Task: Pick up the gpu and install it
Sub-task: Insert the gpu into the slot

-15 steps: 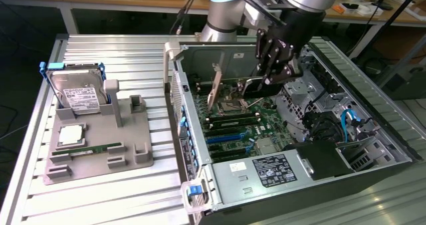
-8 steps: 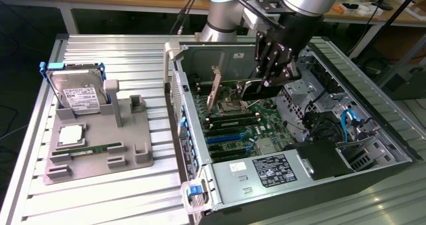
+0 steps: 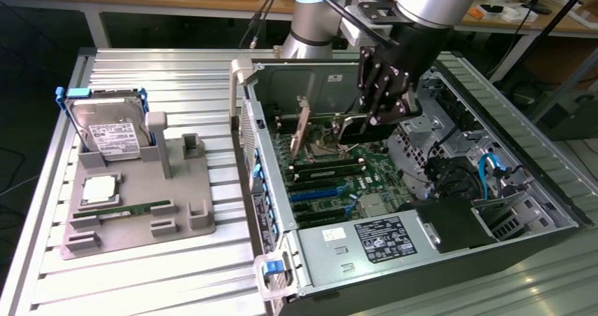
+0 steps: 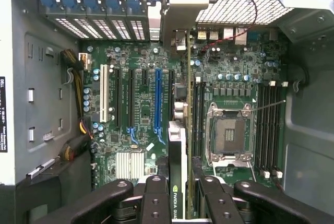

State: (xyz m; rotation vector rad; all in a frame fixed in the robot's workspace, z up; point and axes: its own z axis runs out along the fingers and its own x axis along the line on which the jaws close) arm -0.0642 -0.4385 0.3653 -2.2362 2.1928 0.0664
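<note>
**Holding the gpu inside the case, seating unconfirmed**

Spanning the scene, the ribbed aluminium counter [image 3: 140, 281] carried the open grey steel computer case [image 3: 523, 148], its green motherboard [image 3: 374, 165] exposed. The black two-fingered pincer [image 4: 181, 192] was clamped on the gpu [image 4: 177, 151], a thin black card with a green board edge. The card stood edge-on over the motherboard, beside the long blue expansion slot [image 4: 158, 98]. Pickup looked done; whether the card had seated in a slot I could not tell. The exterior view placed the card and its silver bracket low inside the case under the arm. The wrist view gave its line along the slots and its printed label.
</note>
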